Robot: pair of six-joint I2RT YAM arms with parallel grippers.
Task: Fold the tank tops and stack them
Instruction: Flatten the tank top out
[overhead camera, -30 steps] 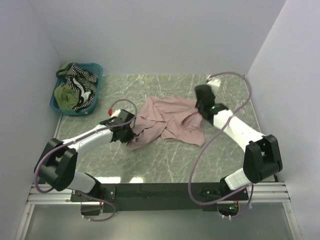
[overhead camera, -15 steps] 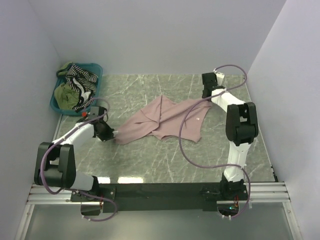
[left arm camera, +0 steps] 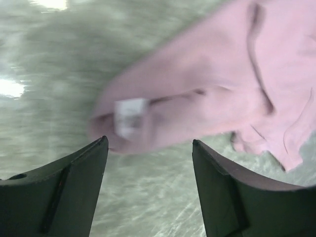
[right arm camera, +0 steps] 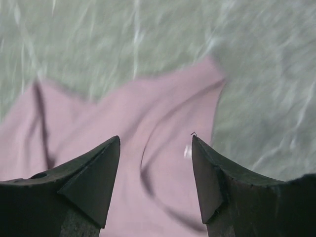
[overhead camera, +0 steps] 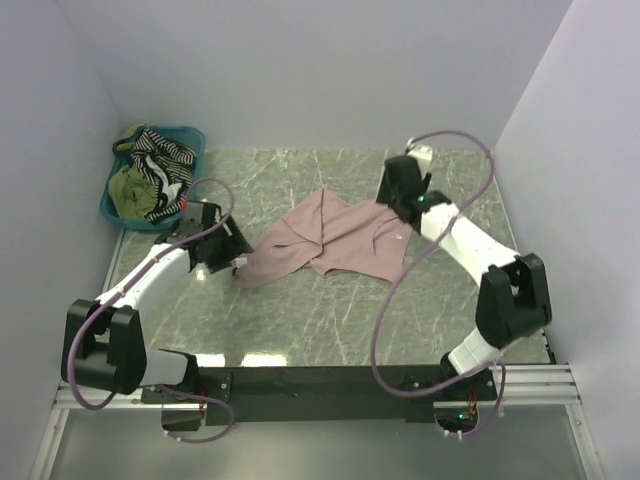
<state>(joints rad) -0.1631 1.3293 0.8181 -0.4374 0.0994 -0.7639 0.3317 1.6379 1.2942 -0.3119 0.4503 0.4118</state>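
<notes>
A dusty pink tank top (overhead camera: 330, 235) lies spread and creased on the marble table, one end pointing left. My left gripper (overhead camera: 238, 262) hovers open just short of that left end; in the left wrist view its jaws (left arm camera: 149, 143) frame bare table, with the pink cloth (left arm camera: 207, 89) and its white label (left arm camera: 131, 118) just ahead. My right gripper (overhead camera: 394, 207) stands open over the top's far right part; pink cloth (right arm camera: 123, 128) fills the space under its jaws (right arm camera: 155, 140), held by neither finger. A striped tank top (overhead camera: 165, 152) and an olive one (overhead camera: 128, 188) lie in the basket.
The teal plastic basket (overhead camera: 197, 135) sits at the back left corner against the wall. Grey walls close in the table on the left, back and right. Purple cables loop off both arms above the table.
Both grippers, shut on the pink top's ends a second ago, pulled it out sideways and have now opened and let it go. The top lies stretched flatter on the table.
</notes>
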